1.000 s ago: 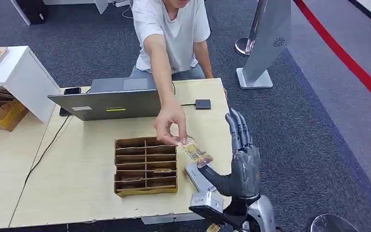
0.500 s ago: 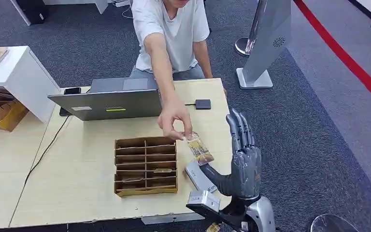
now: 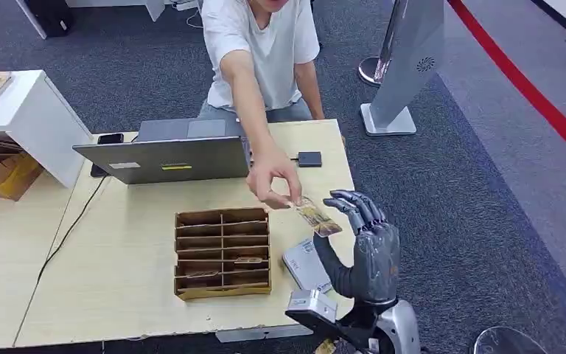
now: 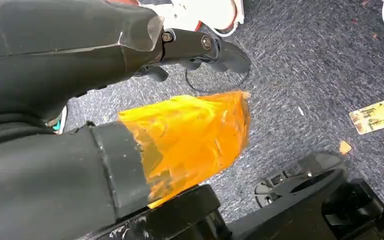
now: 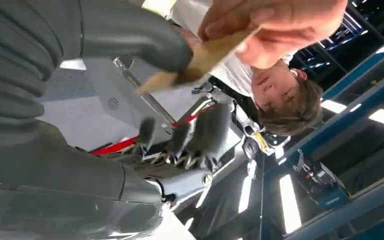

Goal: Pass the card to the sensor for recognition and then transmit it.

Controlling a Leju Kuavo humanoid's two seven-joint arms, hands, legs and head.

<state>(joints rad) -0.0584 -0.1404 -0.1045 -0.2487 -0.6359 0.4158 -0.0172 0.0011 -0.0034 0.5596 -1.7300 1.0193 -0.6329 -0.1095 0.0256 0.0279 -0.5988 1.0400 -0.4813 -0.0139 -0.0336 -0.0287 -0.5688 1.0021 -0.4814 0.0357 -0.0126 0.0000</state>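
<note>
Just beside the cardboard organizer (image 3: pixel 222 252), on its far right corner, a person's hand (image 3: pixel 273 177) is holding out the card (image 3: pixel 317 218), and I am keeping my right hand (image 3: pixel 365 251) in place and closing its fingers toward it. My fingers (image 3: pixel 354 204) are curling over the card's near end, with the thumb rising underneath; from the right wrist view the thumb (image 5: pixel 140 37) is touching the card (image 5: pixel 200 60), but the person is pinching the other end, so I judge the handover only half made. I cannot tell whether my grip is firm yet. My left hand (image 4: pixel 105 145) is hanging away from the bench (image 3: pixel 118 243), over the carpet, and I cannot tell how its fingers are lying. Beyond the organizer, the small black sensor (image 3: pixel 309 158) is lying next to the laptop (image 3: pixel 166 156). Everything is remaining: securing the card, presenting it to the sensor, then passing it on.
</note>
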